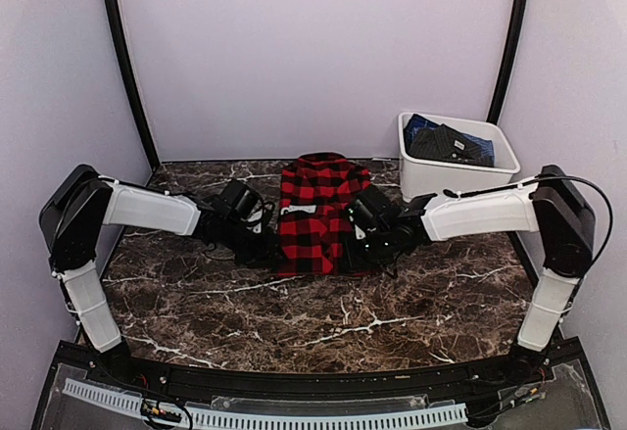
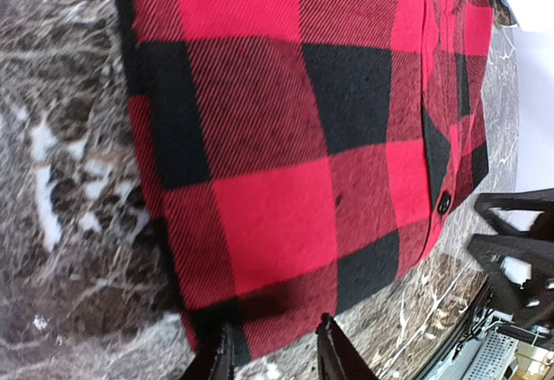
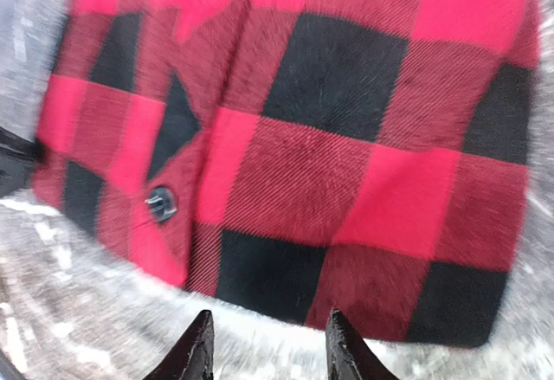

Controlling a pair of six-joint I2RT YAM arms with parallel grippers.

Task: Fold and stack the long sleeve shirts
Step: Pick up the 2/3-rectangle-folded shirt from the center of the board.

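One long sleeve shirt [image 1: 315, 216], red-and-black check flannel, lies folded into a narrow rectangle on the middle of the marble table. My left gripper [image 1: 263, 236] sits low at its left edge. In the left wrist view the shirt [image 2: 286, 138] fills the frame and the gripper [image 2: 277, 345] stands open, its tips over the near hem with no cloth pinched. My right gripper [image 1: 361, 232] is at the shirt's right edge. In the blurred right wrist view it [image 3: 270, 345] is open over bare marble, just short of the shirt [image 3: 312, 138]. Other shirts do not show clearly.
A white plastic tub [image 1: 458, 167] with dark clothes inside stands at the back right. The marble table [image 1: 294, 312] stretches in front of the shirt toward the arm bases. Purple walls close the back and sides. The right arm [image 2: 519, 241] shows beyond the shirt.
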